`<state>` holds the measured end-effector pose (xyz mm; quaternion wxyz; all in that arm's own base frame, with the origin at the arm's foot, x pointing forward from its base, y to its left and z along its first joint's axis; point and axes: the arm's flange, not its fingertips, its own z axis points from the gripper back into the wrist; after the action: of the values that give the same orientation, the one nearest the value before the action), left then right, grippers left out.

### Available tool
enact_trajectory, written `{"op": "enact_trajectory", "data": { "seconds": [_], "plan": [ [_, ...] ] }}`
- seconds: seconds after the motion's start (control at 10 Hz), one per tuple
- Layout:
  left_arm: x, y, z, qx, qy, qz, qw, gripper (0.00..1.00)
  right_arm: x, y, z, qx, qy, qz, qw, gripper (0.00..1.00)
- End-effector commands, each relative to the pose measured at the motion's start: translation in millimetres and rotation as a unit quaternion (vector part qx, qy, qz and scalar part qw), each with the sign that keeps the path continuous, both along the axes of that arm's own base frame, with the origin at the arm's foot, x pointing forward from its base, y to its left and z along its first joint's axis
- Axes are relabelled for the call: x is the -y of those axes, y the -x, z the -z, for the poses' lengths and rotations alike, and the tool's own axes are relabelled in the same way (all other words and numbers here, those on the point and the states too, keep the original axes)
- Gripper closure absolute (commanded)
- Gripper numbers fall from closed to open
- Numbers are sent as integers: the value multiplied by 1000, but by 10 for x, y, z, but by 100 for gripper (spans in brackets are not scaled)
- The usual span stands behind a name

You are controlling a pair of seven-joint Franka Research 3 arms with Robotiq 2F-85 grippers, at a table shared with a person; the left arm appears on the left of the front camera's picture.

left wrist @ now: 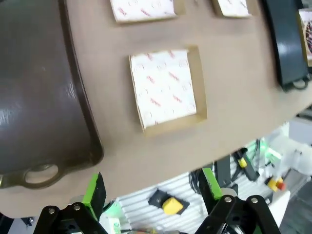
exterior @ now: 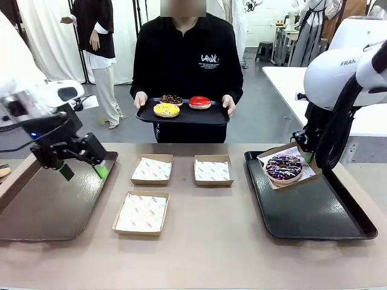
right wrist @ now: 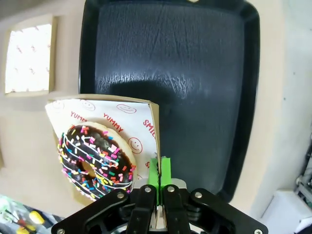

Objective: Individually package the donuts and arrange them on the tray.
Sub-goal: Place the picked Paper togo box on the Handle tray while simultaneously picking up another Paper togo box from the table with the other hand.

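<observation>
Right wrist view: the right gripper (right wrist: 158,171) pinches the rim of a cardboard box (right wrist: 153,127) carrying the sprinkled chocolate donut (right wrist: 92,157) over the black tray (right wrist: 200,68). The left gripper (left wrist: 152,186) hangs open.

Right tool (right wrist: 159,168) pinches box (right wrist: 141,127) holding sprinkled donut (right wrist: 92,158) over black tray (right wrist: 195,73)

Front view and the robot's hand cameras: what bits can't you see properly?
Front view: whether the held box touches the black tray; its own base hides that.
Front view: the dark donut on the person's tray is too small to tell its topping.
Right wrist view: the right gripper covers the box's lower edge, under the sprinkled donut.
Left wrist view: the top edge cuts off the far boxes.
</observation>
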<state>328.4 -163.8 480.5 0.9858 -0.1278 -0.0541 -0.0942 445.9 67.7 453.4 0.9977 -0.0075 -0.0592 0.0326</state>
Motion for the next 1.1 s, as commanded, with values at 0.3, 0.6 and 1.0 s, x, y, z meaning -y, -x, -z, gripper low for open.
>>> {"op": "enact_trajectory", "data": {
  "seconds": [0.3, 0.6, 1.0],
  "plan": [
    [425, -291, 384, 40, -29, -64, 997, 0, 146, -35, 185, 1, -19, 4, 1000, 99],
    [604, -387, 684, 45, -50, -74, 995, 0, 58, -67, 127, -5, -4, 7, 1000, 99],
    [546, -374, 851, 27, -55, -73, 995, 0, 58, -67, 127, -5, -4, 7, 1000, 99]
  ]
}}
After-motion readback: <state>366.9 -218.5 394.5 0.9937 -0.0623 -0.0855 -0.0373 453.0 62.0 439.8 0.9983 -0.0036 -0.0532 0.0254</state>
